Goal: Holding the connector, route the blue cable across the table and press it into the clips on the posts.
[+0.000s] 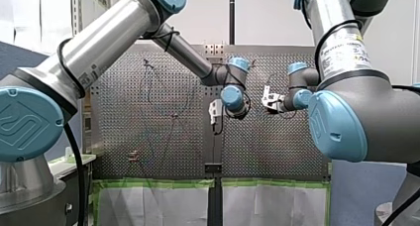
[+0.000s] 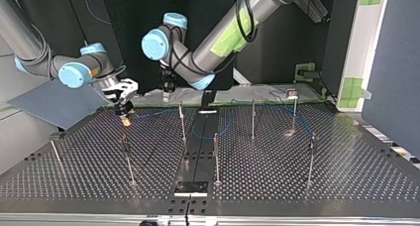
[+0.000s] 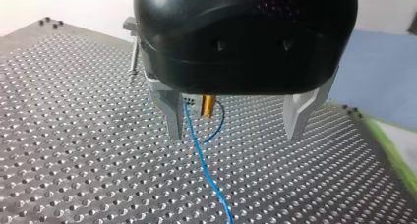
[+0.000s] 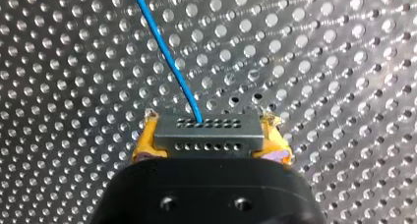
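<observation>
My right jaws clamped on connector (image 4: 206,133), over counter (image 2: 74,176), top view's far left. Blue cable (image 3: 209,170) lay past my left jaws, apart, empty. Judged routing in hand; next: lead cable to nearest post (image 2: 183,122), seat it atop.

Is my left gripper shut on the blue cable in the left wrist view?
No, the left gripper has its fingers wide apart, and the blue cable passes beside one finger, unclamped.

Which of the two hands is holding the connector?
My right hand: its yellow pads clamp the grey connector, where the blue cable ends. My left hand stands open.
</observation>
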Controlling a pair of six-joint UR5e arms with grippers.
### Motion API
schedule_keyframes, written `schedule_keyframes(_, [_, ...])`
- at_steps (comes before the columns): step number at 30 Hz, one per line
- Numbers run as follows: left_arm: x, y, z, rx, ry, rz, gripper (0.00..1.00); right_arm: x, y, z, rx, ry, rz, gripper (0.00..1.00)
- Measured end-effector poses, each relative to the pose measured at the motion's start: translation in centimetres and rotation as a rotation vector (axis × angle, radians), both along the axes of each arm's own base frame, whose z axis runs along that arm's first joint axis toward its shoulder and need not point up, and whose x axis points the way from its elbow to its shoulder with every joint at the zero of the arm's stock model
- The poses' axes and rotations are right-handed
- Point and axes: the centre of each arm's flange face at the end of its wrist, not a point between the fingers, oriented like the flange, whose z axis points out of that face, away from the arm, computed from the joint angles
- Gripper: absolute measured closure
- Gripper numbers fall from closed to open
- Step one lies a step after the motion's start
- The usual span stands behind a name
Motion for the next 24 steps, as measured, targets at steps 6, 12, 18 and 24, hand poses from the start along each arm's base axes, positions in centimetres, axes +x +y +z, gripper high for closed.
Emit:
schedule_keyframes(6, [1.0,-1.1,-1.4,-0.019,0.003,0.021,0.00,-0.7,-0.3,0.0,0.004,0.003,-0.012,1.00])
schedule_keyframes(12, [1.3,-1.9,-3.2,0.005,0.033,0.043,0.00,-1.3,-0.6,0.0,0.002,0.004,-0.021,1.00])
schedule_keyframes(18, [1.7,-2.8,-4.9,0.014,0.049,0.058,0.00,-1.5,-0.7,0.0,-0.001,0.004,-0.021,1.00])
schedule_keyframes(24, [2.4,-4.0,-4.4,-0.017,0.018,0.074,0.00,-1.4,-0.7,0.0,-0.003,0.004,-0.015,1.00])
